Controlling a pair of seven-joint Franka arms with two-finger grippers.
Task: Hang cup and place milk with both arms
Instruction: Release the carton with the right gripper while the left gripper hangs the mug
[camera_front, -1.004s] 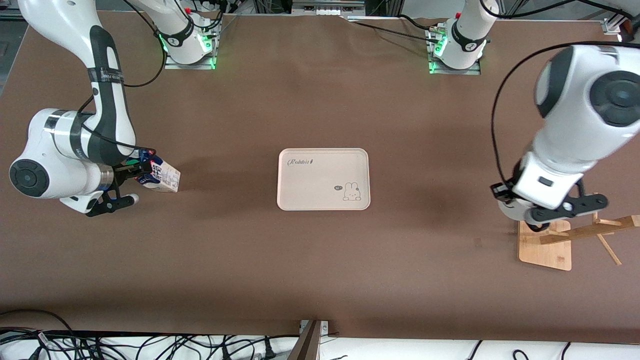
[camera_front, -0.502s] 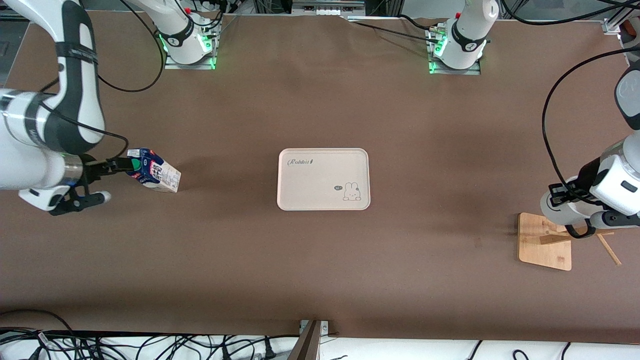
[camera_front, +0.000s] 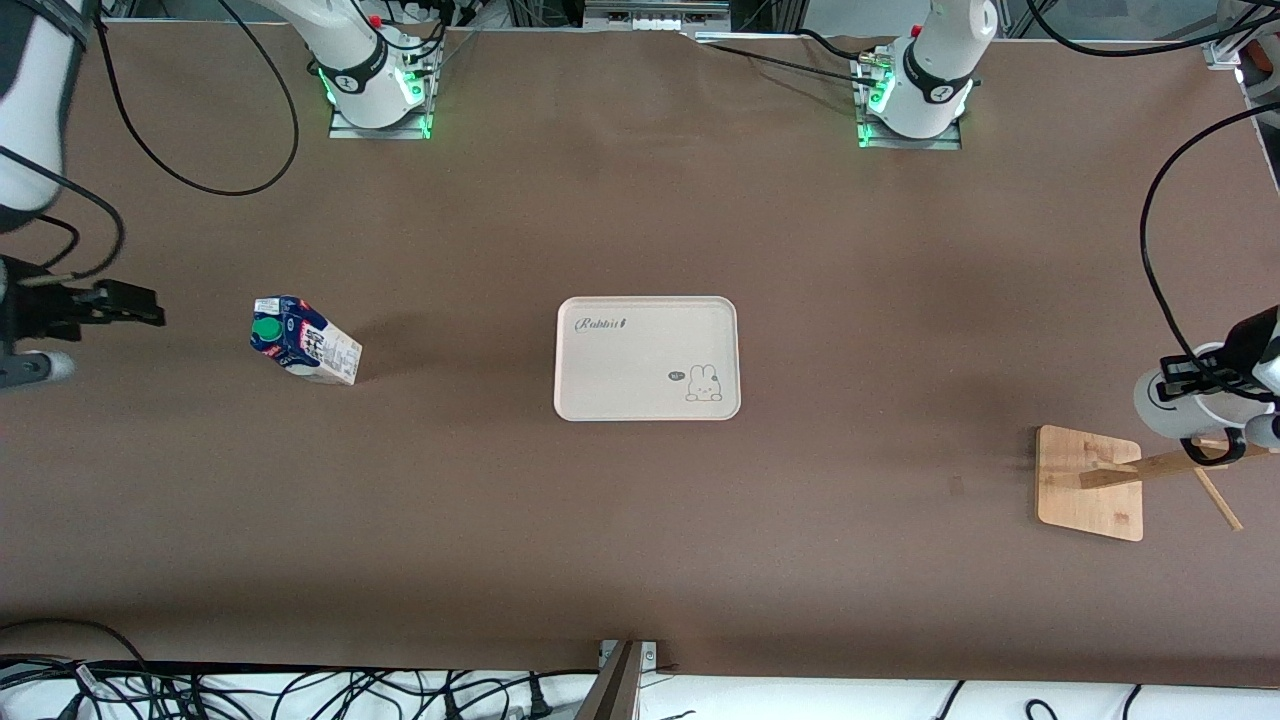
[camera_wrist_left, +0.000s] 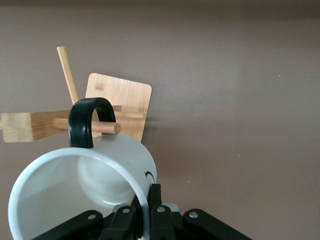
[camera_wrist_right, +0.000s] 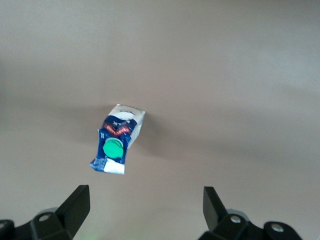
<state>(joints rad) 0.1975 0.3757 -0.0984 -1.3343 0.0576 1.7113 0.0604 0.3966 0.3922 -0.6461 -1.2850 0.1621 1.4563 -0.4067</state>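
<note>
**Cup at the peg, milk loose on the counter**

Left hand (camera_wrist_left: 142, 220), lower centre of the left wrist frame, is clenched on the rim of the cup (camera_wrist_left: 80, 195). Cup is held upright, mouth toward the wrist camera, long axis roughly vertical. Its handle (camera_wrist_left: 89, 120) is at the side and loops around the tip of a peg (camera_wrist_left: 100, 127) of the rack (camera_front: 1090, 483), which sits at lower right of the front frame.

To hang well: slide the cup along the peg's line so the handle goes deeper on, then lower until the peg takes the weight, and only then let go.

Right hand (camera_wrist_right: 145, 210) is spread wide and empty, above the milk (camera_front: 305, 340). Milk stands tilted at mid-left of the front frame, cap (camera_front: 266, 329) toward that frame's left edge, well apart from the tray (camera_front: 647, 357) at centre. It needs no regrasping.
</note>
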